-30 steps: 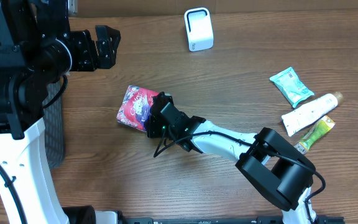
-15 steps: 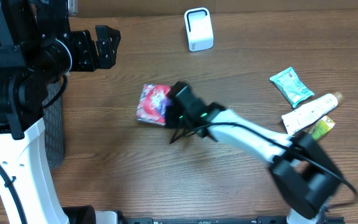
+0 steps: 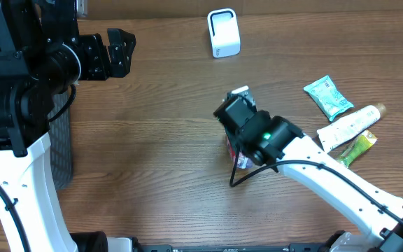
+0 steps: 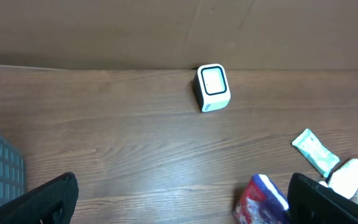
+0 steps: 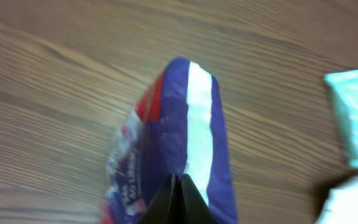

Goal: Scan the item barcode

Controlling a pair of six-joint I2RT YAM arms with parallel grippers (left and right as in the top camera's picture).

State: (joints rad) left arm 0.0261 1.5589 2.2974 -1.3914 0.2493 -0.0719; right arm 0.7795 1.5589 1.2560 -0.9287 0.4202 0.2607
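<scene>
The wooden worktop (image 3: 152, 182) fills my overhead view. The left arm (image 3: 19, 77) bulks over its left edge, above a grey crate (image 3: 61, 154) at that side. Its left claw (image 3: 123, 52) hangs spread wide with nothing in it; on the left wrist camera I see only the two dark fingers (image 4: 42, 202) low in the corners, far apart.

The right arm (image 3: 327, 178) reaches in from the lower right, white links ending in a black wrist. The right claw (image 3: 236, 112) is pressed together on the snack packet (image 5: 179, 124) — red, blue and white, pinched at one edge and turned on its side, near the middle of the worktop. I cannot tell whether it clears the surface.

The scanner (image 3: 223, 33), a small white box with a dark-rimmed window, stands at the far edge, well apart from the packet.

Off to the right lie a white tube (image 3: 348, 126), a teal sachet (image 3: 327, 96) just beyond it, and a green sachet (image 3: 359, 148) on its near side — none of them held.
</scene>
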